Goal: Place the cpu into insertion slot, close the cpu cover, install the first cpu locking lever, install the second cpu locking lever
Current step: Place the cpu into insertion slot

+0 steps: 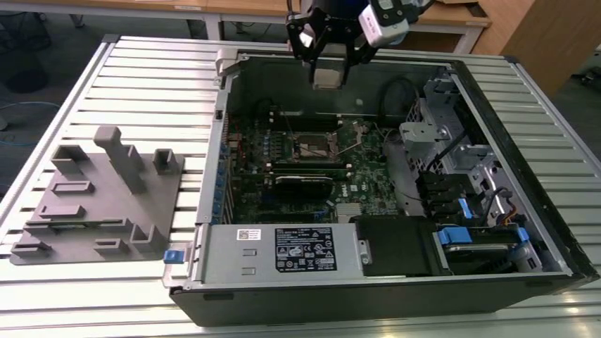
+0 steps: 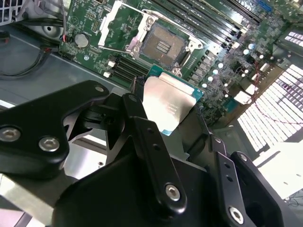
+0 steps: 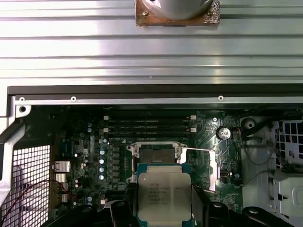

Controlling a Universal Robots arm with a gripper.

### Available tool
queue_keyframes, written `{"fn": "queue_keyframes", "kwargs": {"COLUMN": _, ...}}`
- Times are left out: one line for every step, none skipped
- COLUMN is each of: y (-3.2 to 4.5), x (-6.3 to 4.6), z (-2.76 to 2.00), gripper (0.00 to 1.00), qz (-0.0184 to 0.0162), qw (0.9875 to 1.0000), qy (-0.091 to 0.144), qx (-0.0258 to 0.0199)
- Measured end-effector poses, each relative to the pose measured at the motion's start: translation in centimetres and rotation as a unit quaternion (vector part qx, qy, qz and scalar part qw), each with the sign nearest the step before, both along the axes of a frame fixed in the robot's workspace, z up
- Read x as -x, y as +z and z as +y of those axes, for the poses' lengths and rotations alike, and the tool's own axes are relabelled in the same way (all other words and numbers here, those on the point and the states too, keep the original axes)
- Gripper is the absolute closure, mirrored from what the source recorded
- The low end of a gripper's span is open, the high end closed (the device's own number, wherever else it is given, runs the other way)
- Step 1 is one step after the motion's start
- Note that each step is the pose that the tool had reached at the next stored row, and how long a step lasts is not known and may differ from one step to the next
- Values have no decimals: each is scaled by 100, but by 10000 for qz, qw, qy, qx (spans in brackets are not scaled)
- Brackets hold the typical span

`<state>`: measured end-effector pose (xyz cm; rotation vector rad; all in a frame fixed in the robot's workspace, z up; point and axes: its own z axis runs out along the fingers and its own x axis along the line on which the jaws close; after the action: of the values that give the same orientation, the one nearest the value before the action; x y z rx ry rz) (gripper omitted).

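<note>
Cpu [image 3: 164, 196]: clamped by two opposite edges in the closed pincer [image 1: 327, 69], in the air above the open computer case [image 1: 376, 282], well apart from the board. Metal face toward both wrist views, edges square with the insertion slot [image 2: 163, 45]. Slot uncovered, open room above; cpu cover [image 2: 110, 19] swung aside. Case on slatted worktop [image 1: 112, 77].

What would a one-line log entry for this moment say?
gripper jaws: shut on cpu | cpu: aloft, not seated | insertion slot: exposed, empty
</note>
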<state>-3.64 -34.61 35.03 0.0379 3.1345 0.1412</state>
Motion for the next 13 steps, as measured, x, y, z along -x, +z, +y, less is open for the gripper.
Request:
{"fn": "queue_keyframes", "kwargs": {"y": -13, "x": 1, "z": 0, "gripper": 46, "qz": -14, "qw": 10000, "qy": 0, "qx": 0}}
{"fn": "queue_keyframes", "kwargs": {"y": -25, "x": 2, "z": 0, "gripper": 46, "qz": -27, "qw": 10000, "qy": 0, "qx": 0}}
{"fn": "queue_keyframes", "kwargs": {"y": -34, "x": 4, "z": 0, "gripper": 46, "qz": -39, "qw": 10000, "qy": 0, "qx": 0}}
{"fn": "queue_keyframes", "kwargs": {"y": -41, "x": 5, "z": 0, "gripper": 46, "qz": -47, "qw": 10000, "qy": 1, "qx": 0}}
{"fn": "queue_keyframes", "kwargs": {"y": -49, "x": 5, "z": 0, "gripper": 46, "qz": -52, "qw": 10000, "qy": 1, "qx": 0}}
{"fn": "queue_keyframes", "kwargs": {"y": -60, "x": 5, "z": 0, "gripper": 46, "qz": -57, "qw": 10000, "qy": 1, "qx": 0}}
{"fn": "queue_keyframes", "kwargs": {"y": -76, "x": 6, "z": 0, "gripper": 46, "qz": -61, "qw": 10000, "qy": 1, "qx": 0}}
{"fn": "queue_keyframes", "kwargs": {"y": -96, "x": 8, "z": 0, "gripper": 46, "qz": -66, "qw": 10000, "qy": 0, "qx": 0}}
{"fn": "queue_keyframes", "kwargs": {"y": -114, "x": 10, "z": 0, "gripper": 46, "qz": -69, "qw": 10000, "qy": 0, "qx": 1}}
{"fn": "queue_keyframes", "kwargs": {"y": -132, "x": 11, "z": 0, "gripper": 46, "qz": -71, "qw": 10000, "qy": 0, "qx": 0}}
{"fn": "queue_keyframes", "kwargs": {"y": -150, "x": 14, "z": 0, "gripper": 46, "qz": -73, "qw": 10000, "qy": 0, "qx": 0}}
{"fn": "queue_keyframes", "kwargs": {"y": -168, "x": 17, "z": 0, "gripper": 46, "qz": -74, "qw": 10000, "qy": 0, "qx": 0}}
{"fn": "queue_keyframes", "kwargs": {"y": -186, "x": 20, "z": -1, "gripper": 46, "qz": -75, "qw": 10000, "qy": 0, "qx": 0}}
